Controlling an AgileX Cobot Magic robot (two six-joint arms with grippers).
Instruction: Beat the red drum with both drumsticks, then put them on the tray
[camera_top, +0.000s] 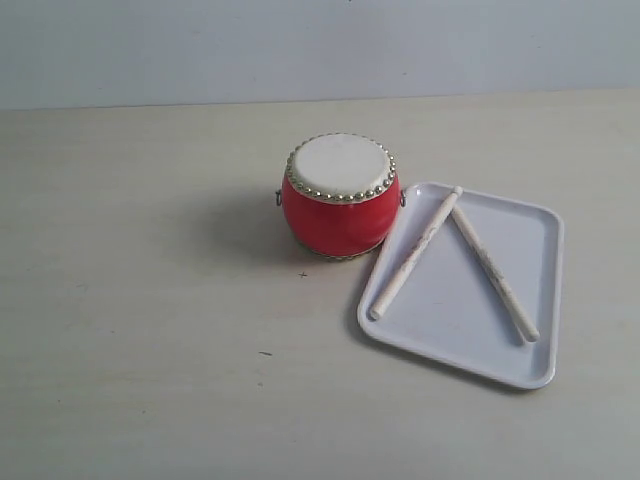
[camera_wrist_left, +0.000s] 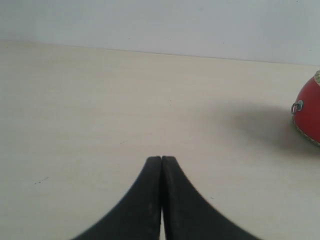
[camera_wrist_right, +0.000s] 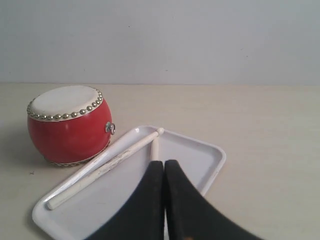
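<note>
The red drum (camera_top: 340, 195) stands upright on the table, cream skin up. Just to its right lies the white tray (camera_top: 450, 300), tilted on the tabletop. Both drumsticks lie in it in a V: one (camera_top: 415, 255) nearer the drum, the other (camera_top: 495, 272) further right, tips almost meeting at the tray's far edge. Neither gripper shows in the exterior view. My left gripper (camera_wrist_left: 161, 158) is shut and empty over bare table, with the drum (camera_wrist_left: 310, 112) off to the side. My right gripper (camera_wrist_right: 164, 162) is shut, empty, over the tray (camera_wrist_right: 200, 155); it hides most of one drumstick (camera_wrist_right: 154, 147), while the other drumstick (camera_wrist_right: 105, 167) and the drum (camera_wrist_right: 67, 132) are seen.
The pale wooden tabletop (camera_top: 150, 330) stretches wide to the left and in front of the drum. A plain light wall (camera_top: 320, 50) closes the far side of the table.
</note>
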